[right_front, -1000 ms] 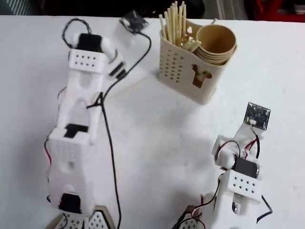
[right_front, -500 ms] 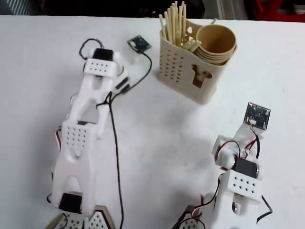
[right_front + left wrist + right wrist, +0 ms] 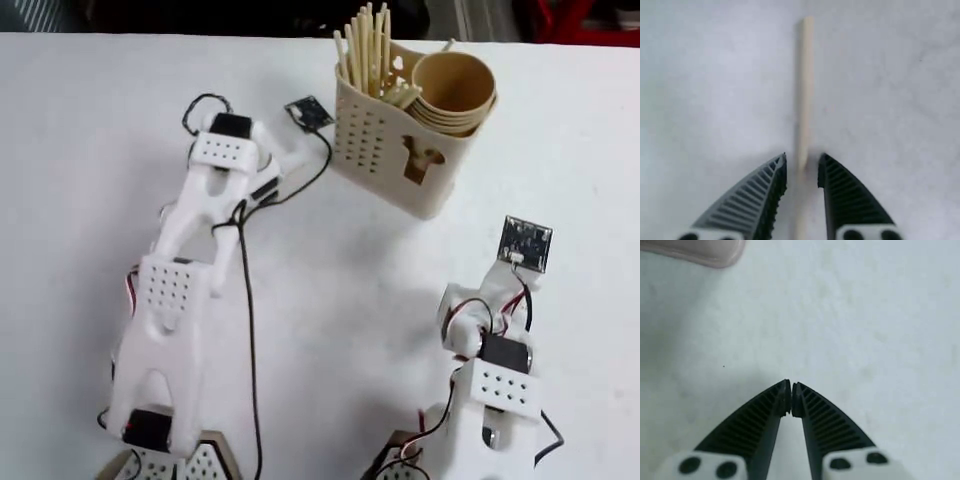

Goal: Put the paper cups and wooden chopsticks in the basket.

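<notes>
Chopsticks (image 3: 365,50) and stacked paper cups (image 3: 455,90) are held in the basket (image 3: 385,150) at 12 o'clock on the table (image 3: 330,300). One chopstick (image 3: 804,85) is straddled by the left claw (image 3: 802,165), which is parted and not pinching it. The right claw (image 3: 791,397) is clenched on nothing at 5 o'clock.

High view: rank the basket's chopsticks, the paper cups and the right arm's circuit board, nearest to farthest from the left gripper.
1. Chopsticks, basket left end.
2. Paper cups, basket right end.
3. Circuit board, atop the right arm.
</notes>
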